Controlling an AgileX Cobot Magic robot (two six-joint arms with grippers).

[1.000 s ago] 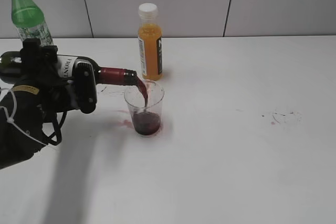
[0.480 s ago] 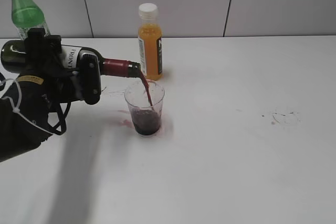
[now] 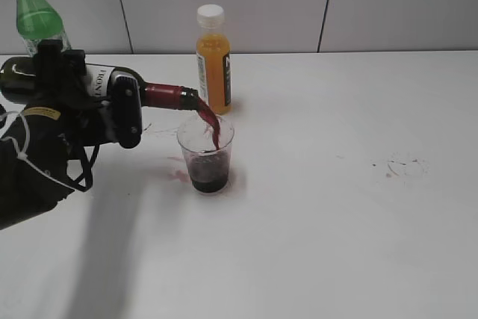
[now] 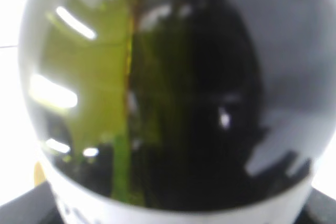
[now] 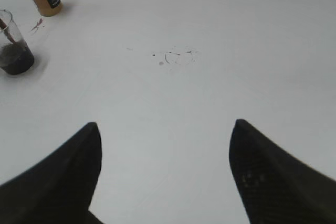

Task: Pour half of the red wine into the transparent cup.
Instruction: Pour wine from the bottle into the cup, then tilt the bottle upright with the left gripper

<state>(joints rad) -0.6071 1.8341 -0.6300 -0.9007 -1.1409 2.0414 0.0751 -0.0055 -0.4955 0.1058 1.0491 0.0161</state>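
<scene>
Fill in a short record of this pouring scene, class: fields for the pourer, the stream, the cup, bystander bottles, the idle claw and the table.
pourer: left claw grips wine bottle, tipped nearly level, mouth above cup
stream: wine falling into cup
cup: clear cup, upright, dark wine in its lower part
bystanders: juice bottle behind cup; green bottle at back left
idle claw: right claw open, empty
table: white table, red splashes beside cup
</scene>
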